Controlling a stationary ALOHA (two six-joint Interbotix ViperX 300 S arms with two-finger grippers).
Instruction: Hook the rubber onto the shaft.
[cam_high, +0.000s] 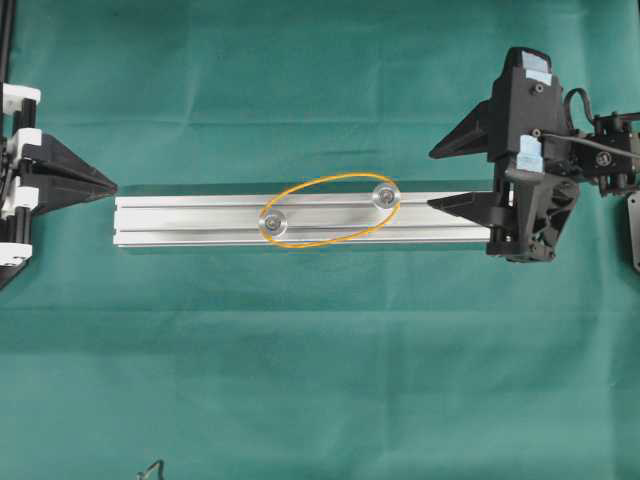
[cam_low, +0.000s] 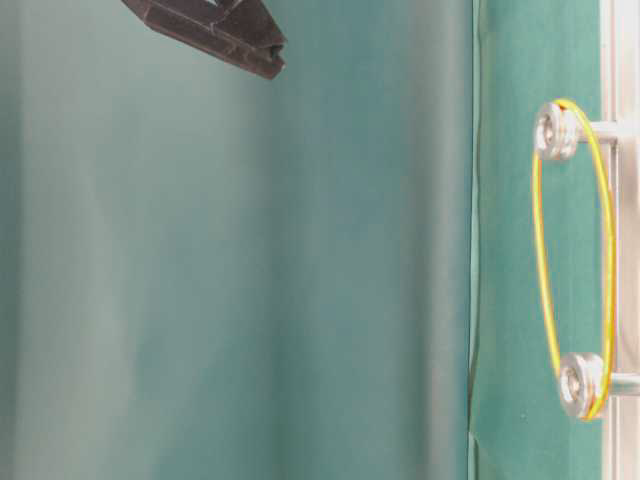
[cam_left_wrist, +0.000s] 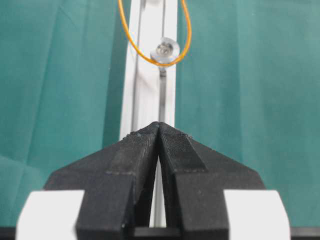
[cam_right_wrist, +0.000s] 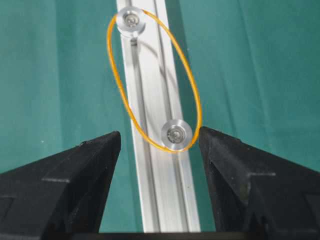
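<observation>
The orange rubber band (cam_high: 330, 210) is looping both shafts on the aluminium rail (cam_high: 180, 221). The right gripper (cam_right_wrist: 160, 145) is standing wide open and empty at the rail's end, while the left gripper (cam_left_wrist: 160, 127) is closed, empty, partly cut off.

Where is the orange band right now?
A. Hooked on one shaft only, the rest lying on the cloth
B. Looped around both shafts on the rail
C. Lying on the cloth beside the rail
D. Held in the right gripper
B: the band runs around both shafts on the rail; the open right gripper holds nothing.
</observation>
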